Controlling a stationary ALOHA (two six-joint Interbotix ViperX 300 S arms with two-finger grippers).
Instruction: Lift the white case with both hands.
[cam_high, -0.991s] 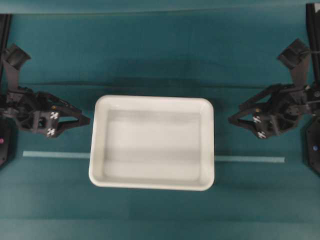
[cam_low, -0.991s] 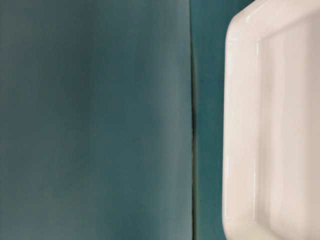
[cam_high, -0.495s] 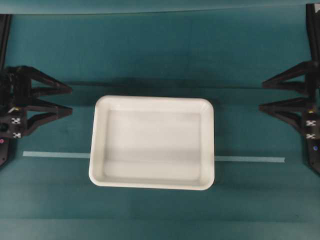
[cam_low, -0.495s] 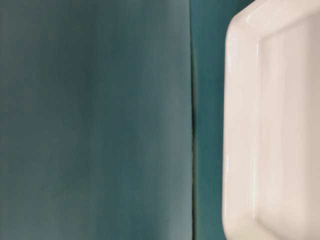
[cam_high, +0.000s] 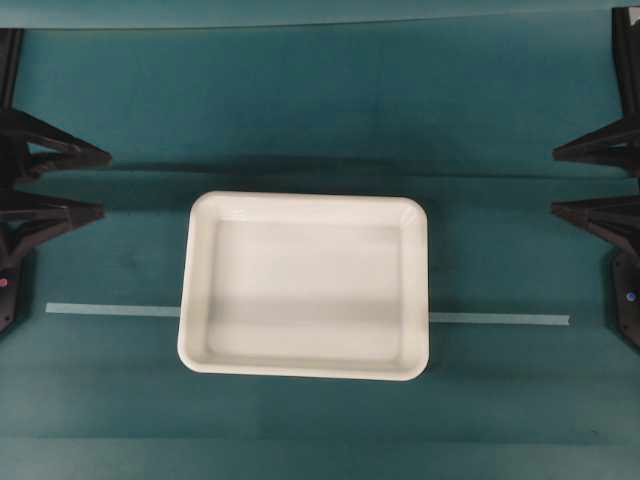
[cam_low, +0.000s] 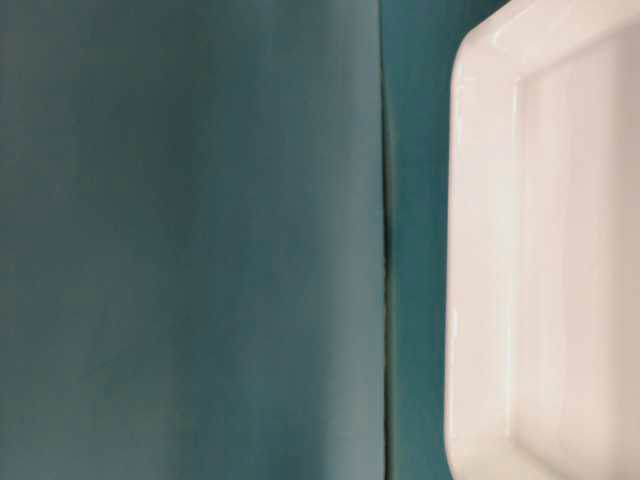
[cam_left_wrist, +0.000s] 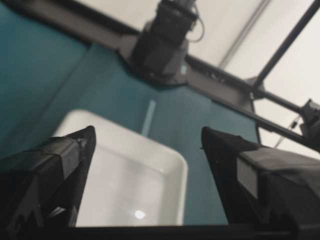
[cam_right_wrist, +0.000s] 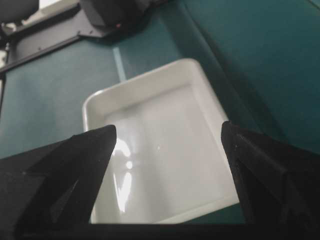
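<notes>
Case (cam_high: 304, 286) flat, long axis left-right

Teal tabletop (cam_high: 300, 110), pale tape strip (cam_high: 110, 309)

In the overhead view you see only the finger ends of the left gripper (cam_high: 100, 183) and right gripper (cam_high: 556, 181); the side edges cut off their bodies. The white case (cam_low: 560, 250) runs off the table-level view's right edge, and it hides the tape strip's (cam_high: 110, 309) middle.
</notes>
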